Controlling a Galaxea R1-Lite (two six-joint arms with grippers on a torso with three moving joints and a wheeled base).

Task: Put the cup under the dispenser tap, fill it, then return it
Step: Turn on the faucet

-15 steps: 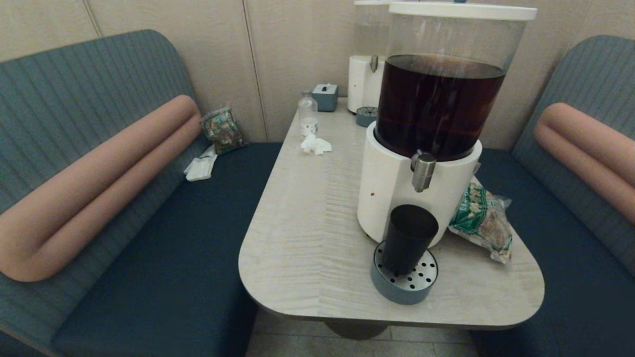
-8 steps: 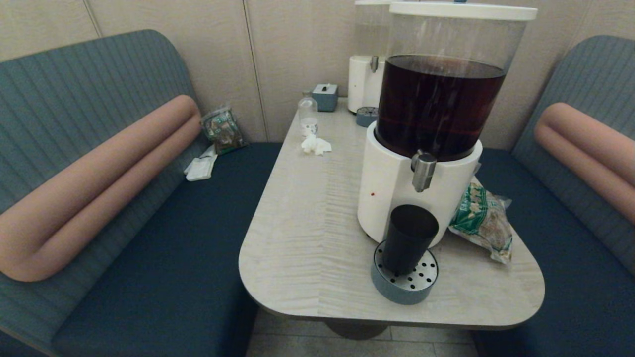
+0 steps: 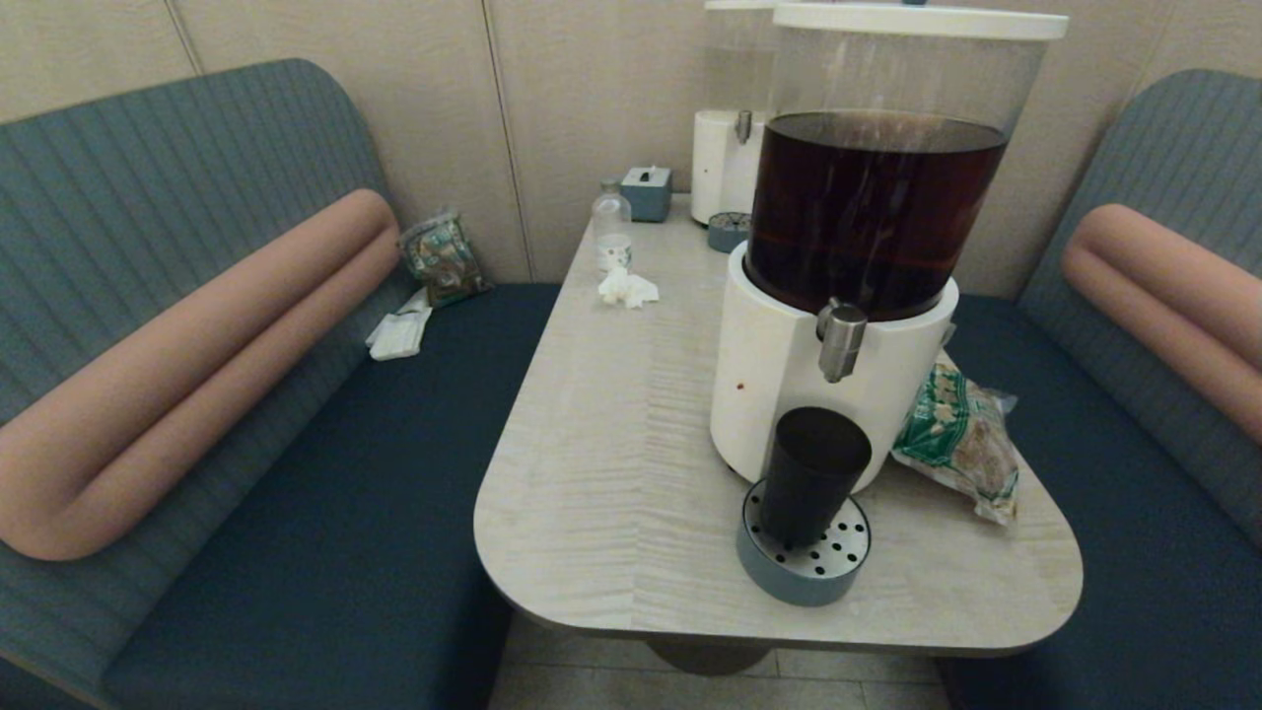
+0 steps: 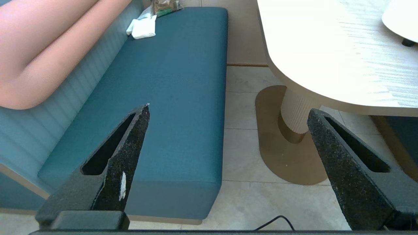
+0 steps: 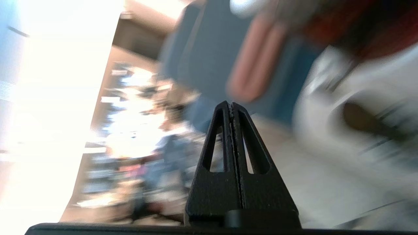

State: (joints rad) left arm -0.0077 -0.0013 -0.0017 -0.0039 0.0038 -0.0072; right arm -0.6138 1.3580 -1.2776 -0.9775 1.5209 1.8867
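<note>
The dark tapered cup (image 3: 812, 475) stands upright on the round perforated drip tray (image 3: 806, 560), right below the steel dispenser tap (image 3: 841, 340) of the big dispenser (image 3: 789, 375) with white base and dark brown drink. Neither gripper shows in the head view. My left gripper (image 4: 228, 109) hangs open and empty above table height, over the floor between the blue bench (image 4: 169, 98) and the table pedestal (image 4: 295, 114). My right gripper (image 5: 231, 103) is shut with nothing between its fingers, off to the side of the table; the white dispenser base (image 5: 356, 111) appears smeared beyond it.
A green snack bag (image 3: 961, 439) lies right of the dispenser. Farther back stand a small clear bottle (image 3: 612, 232), a crumpled tissue (image 3: 627, 288), a tissue box (image 3: 647, 191) and a second dispenser (image 3: 725, 148) with colourless liquid. Blue benches flank the table (image 3: 611, 463).
None in the head view: cup, tray and dispenser stay put.
</note>
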